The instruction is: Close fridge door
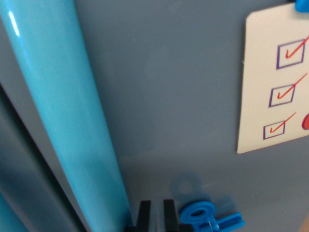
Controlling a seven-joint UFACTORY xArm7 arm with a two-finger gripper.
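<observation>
Although only their black tips enter at the bottom edge of the wrist view, the end effector shows two fingers standing side by side with a narrow gap between them, nothing caught in that gap. The tips sit very near the grey fridge door; whether they press against it I cannot tell. Just to the wrist view's right of them lies a bright blue plastic piece with a round ring at its upper end and a flat bar running off to the right, and a soft shadow of that ring falls on the door just above it.

Just to the wrist view's left of the fingers, a thick glossy turquoise handle runs in a long slant from the top left corner down to the bottom edge. The door panel fills most of the frame behind it. Left of the handle, a dark seam follows the same slant, and beyond it sits another grey surface.

Farther up on the door, at the right edge, a cream checklist card lies flat against the panel, showing three purple boxes with red ticks. A small blue piece touches its top corner.
</observation>
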